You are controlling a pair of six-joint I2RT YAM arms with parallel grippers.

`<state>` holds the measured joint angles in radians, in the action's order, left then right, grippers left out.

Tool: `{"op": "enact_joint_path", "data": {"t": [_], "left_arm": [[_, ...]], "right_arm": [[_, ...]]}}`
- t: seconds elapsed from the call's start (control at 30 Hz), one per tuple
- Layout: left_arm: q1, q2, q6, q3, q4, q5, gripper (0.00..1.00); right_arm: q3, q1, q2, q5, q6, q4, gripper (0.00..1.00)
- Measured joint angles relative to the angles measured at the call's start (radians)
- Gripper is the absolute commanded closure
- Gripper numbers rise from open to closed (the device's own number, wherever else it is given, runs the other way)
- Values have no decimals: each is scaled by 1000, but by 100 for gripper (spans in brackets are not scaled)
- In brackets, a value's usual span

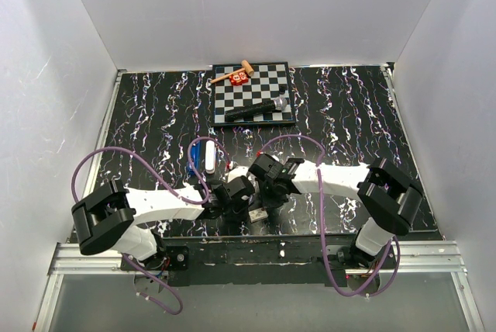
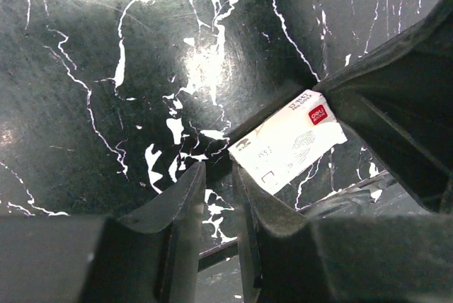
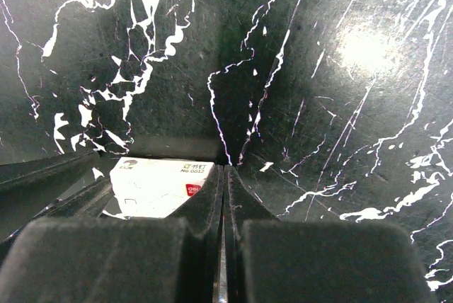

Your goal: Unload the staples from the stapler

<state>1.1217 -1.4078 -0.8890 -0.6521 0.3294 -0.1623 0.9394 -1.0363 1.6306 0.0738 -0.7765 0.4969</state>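
Stapler — blue, flat on the table a little beyond the left arm's wrist, right beside a white marker; touching it or not, impossible to tell from above. Nothing holding it. Both grippers well apart from it, bunched together near the table's near edge instead.

Left gripper: fingers almost together, only a thin slit between the tips, nothing in that slit. Aimed down at the tabletop, with a small white box bearing a red label just ahead and off to one side. Right gripper: fingers pressed flat against each other, likewise empty, the same box peeking out just beside the tips.

Box close to both sets of tips, likely a packet of spare staples, though the print is too small to read for certain. Closed fingers suit nudging or pinning a light box, not lifting one; perhaps meant for sliding it aside, perhaps simply parked.

As for the job: not yet begun, judging by the stapler lying unhandled. Next move probably calls for opening one pair of fingers, reaching forward and left to the stapler, then holding its base with one arm and swinging the top open with the other. Risks there — catching the marker instead, or knocking so small and light a thing away.
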Motion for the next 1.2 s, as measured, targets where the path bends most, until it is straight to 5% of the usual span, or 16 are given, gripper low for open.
{"op": "enact_joint_path", "data": {"t": [0.33,0.7,1.2], "left_arm": [[-1,-28,35,-32,15,2,78],[-50,-2,111,-58,107,-52,76],[-99,245,238,-224,256,-208,27]], "right_arm": [[0,-1,-6,22,1,16,99],[-19,75,-198,147,2,55,80],[-2,149,-391,303,142,109,36]]}}
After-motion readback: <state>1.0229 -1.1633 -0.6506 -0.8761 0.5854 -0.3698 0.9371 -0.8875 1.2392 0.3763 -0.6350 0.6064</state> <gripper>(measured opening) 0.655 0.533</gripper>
